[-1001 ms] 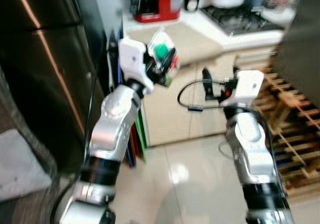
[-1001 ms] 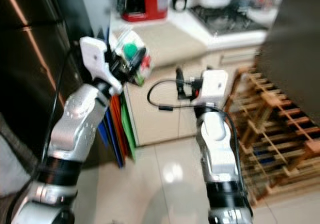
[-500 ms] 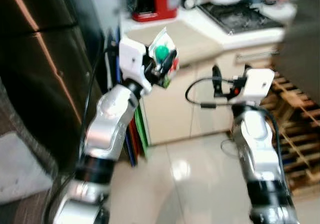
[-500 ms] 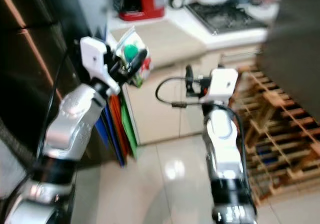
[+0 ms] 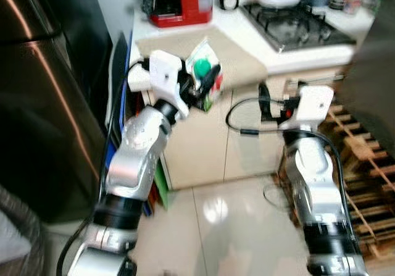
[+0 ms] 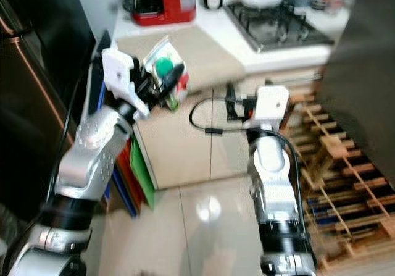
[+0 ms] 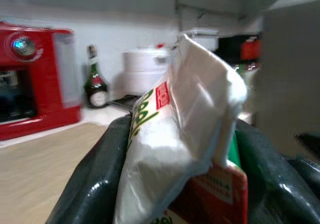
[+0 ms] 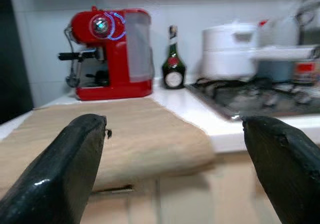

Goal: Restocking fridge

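Raised at chest height, the left pincer (image 5: 207,86) clamps a soft, crinkly food packet (image 5: 205,72) across its middle; it looks light and easily crushed, best held by the bulk. Beyond it lies the tabletop (image 5: 247,35); the dark fridge (image 5: 43,103) stands leftward. The right pincer (image 8: 175,154) is raised, fingers spread, empty.

A white packet (image 7: 180,134) with green lettering, a red lower part and a green round mark is seen between the black fingers (image 7: 95,184) of the left gripper (image 5: 207,81). The fingers (image 8: 70,159) of the right gripper (image 8: 175,169) are glossy black. A red coffee machine (image 8: 112,53) with a silver dial, a dark green bottle (image 8: 173,63), a white pot (image 8: 230,51) and a beige mat (image 8: 125,134) are shown on the white counter (image 8: 225,134). The fridge (image 5: 43,103) is dark with a coppery streak.
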`<state>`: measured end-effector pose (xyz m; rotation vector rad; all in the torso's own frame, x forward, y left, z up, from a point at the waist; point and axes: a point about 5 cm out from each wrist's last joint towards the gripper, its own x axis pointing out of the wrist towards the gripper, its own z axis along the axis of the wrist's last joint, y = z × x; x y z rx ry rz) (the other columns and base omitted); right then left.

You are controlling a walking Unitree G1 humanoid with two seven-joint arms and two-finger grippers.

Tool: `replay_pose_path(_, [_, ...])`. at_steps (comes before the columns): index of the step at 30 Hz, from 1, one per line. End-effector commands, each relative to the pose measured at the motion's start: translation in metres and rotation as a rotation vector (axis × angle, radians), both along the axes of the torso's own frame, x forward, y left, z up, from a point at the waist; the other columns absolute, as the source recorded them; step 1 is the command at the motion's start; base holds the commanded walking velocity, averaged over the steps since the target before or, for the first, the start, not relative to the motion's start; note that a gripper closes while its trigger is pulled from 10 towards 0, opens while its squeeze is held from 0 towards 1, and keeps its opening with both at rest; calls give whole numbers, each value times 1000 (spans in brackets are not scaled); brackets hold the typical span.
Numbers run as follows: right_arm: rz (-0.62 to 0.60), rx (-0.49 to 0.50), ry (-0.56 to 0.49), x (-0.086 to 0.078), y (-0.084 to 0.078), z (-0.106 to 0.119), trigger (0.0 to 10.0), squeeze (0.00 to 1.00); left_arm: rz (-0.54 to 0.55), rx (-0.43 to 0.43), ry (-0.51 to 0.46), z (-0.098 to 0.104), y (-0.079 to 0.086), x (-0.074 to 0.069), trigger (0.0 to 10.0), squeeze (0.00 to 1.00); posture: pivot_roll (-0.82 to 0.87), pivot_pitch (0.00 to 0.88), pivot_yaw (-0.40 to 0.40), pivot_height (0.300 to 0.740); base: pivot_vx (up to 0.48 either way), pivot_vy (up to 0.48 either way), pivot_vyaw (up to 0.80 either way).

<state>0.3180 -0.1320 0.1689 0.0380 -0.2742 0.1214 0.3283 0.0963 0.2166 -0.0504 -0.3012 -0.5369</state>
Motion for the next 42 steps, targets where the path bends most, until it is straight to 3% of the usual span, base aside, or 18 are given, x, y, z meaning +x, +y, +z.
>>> replay_pose_path(1, [-21,-8,-9,1,-8,2,10000,0,-16,3,-31,9,-7,1,10000,0,-90,0,92,740,375,-296,0])
replay_pose_path(11, [-11,-9,0,1,-5,-1,10000,0,9,-12,-32,10,-4,3,10000,0,-88,0,96,740,176,-160,0])
replay_pose_path(22, [2,-17,8,0,-3,-3,10000,0,-65,1,-15,6,-11,-2,10000,0,-86,0,93,740,0,-274,0])
replay_pose_path(29, [-2,-19,11,0,-4,-4,10000,0,-30,-1,-13,6,-8,1,10000,0,-91,0,97,740,0,-453,0])
replay_pose_path(42, [-1,-21,16,0,-5,-5,10000,0,33,-3,-2,4,-5,6,10000,0,-90,0,90,740,-121,0,0])
